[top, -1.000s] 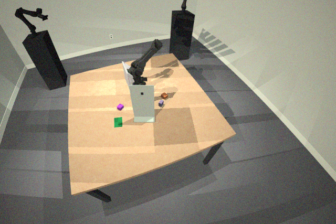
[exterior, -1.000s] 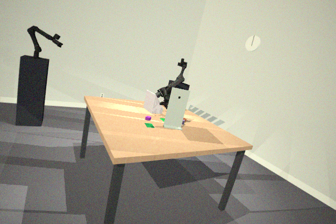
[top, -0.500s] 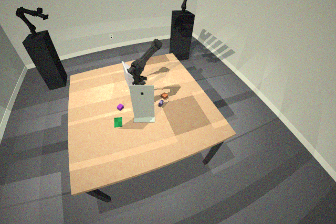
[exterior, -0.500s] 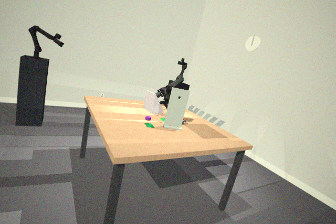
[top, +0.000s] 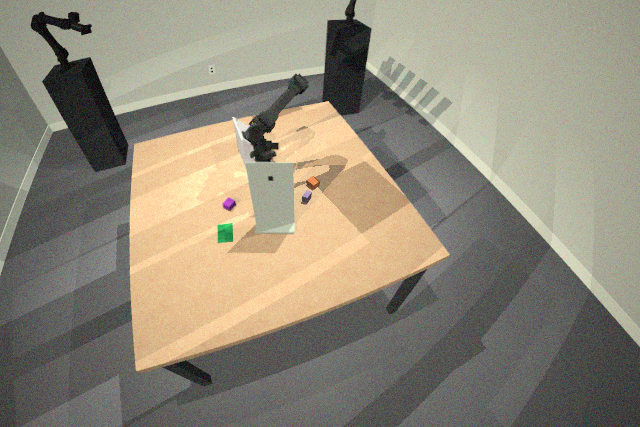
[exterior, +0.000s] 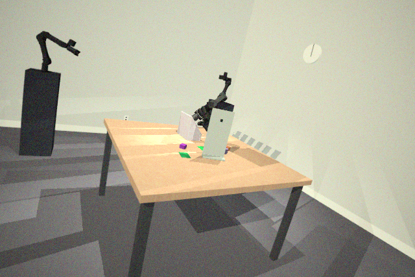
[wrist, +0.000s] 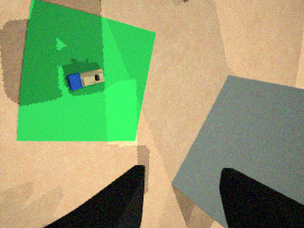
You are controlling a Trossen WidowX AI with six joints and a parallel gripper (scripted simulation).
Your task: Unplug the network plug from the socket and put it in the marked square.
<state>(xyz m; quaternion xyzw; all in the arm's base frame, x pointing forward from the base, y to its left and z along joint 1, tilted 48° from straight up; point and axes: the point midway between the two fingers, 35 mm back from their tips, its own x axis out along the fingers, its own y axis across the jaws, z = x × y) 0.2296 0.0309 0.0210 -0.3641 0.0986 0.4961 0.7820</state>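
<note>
The plug (wrist: 85, 80), beige with a blue end, lies on the table inside the green marked square (wrist: 121, 114), clear of the square's edges. My gripper (wrist: 182, 177) is open with nothing between its fingers, above the table and off to the side of the plug, not touching it. The pale upright panel (top: 273, 207) (exterior: 216, 139) has a small dark opening (top: 270, 178) (exterior: 221, 120) near its top. In the top and exterior views this panel hides the fingertips, and the plug cannot be made out.
A grey flat surface (wrist: 247, 138) is at the right in the wrist view. A white slanted board (top: 240, 139) (exterior: 187, 129) stands near the arm. A purple block (top: 229, 203) (exterior: 183, 146), a green patch (top: 224, 232) (exterior: 184, 154), an orange block (top: 312, 182) and a lavender block (top: 307, 196) flank the panel.
</note>
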